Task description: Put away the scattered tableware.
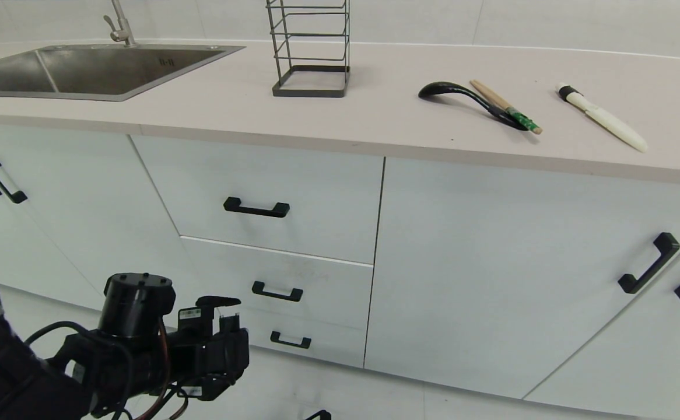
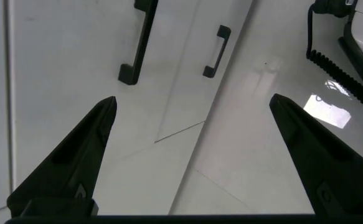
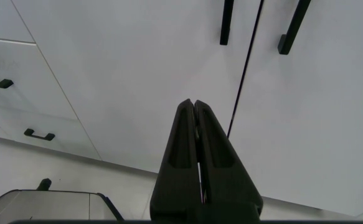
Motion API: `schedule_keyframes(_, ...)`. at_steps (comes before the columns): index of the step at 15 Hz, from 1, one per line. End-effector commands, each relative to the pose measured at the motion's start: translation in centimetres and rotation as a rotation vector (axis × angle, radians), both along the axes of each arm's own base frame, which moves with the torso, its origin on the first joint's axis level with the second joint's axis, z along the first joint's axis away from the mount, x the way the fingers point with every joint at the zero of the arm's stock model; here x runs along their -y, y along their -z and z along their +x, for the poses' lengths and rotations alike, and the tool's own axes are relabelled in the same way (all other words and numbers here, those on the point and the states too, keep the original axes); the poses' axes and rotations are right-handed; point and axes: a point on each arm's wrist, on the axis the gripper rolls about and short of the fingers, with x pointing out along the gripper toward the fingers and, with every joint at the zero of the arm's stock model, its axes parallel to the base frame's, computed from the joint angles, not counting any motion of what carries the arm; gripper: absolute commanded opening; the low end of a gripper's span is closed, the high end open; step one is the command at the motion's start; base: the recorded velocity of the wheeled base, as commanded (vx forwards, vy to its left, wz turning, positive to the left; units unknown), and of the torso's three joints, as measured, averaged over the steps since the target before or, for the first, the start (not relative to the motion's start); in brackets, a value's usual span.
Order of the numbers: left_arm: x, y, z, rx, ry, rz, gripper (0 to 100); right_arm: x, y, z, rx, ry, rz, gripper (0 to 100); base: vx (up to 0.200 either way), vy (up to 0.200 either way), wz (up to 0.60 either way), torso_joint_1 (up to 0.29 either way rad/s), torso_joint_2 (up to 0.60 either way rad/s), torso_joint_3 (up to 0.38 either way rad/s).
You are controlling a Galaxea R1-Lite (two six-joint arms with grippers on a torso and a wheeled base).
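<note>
Wire rack (image 1: 311,91) on counter (image 1: 200,102); ladle (image 1: 473,97), chopsticks (image 1: 506,107), white utensil (image 1: 602,119) lie outside it

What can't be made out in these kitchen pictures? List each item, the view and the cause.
Wire rack: head view, top cut off by the upper edge.
Sink: head view, left part cut off by the side edge.
Chopsticks: head view, too small to count.
Top drawer: head view, contents hidden behind its shut front.
</note>
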Motion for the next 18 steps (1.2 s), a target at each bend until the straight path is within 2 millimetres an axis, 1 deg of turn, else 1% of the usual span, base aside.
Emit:
schedule_keyframes(1,0.4,0.8,1.1,-0.020,0.003,0.007,100,0.0,0.0,0.0,0.000,-0.002,0.000,0,0.000,0.000,0.00,0.000,0.00,0.000)
schedule_keyframes(7,2.0,2.1,4.1,-0.017,0.019,0.005,100,0.0,0.0,0.0,0.000,0.000,0.000,0,0.000,0.000,0.00,0.000,0.00,0.000)
schedule_keyframes(9,2.4,2.4,4.6,-0.019,0.027,0.005,100,0.0,0.0,0.0,0.000,-0.002,0.000,0,0.000,0.000,0.00,0.000,0.00,0.000)
schedule_keyframes(18,3.3,3.5,6.8,-0.012,0.029,0.004,100,0.0,0.0,0.0,0.000,-0.002,0.000,0,0.000,0.000,0.00,0.000,0.00,0.000)
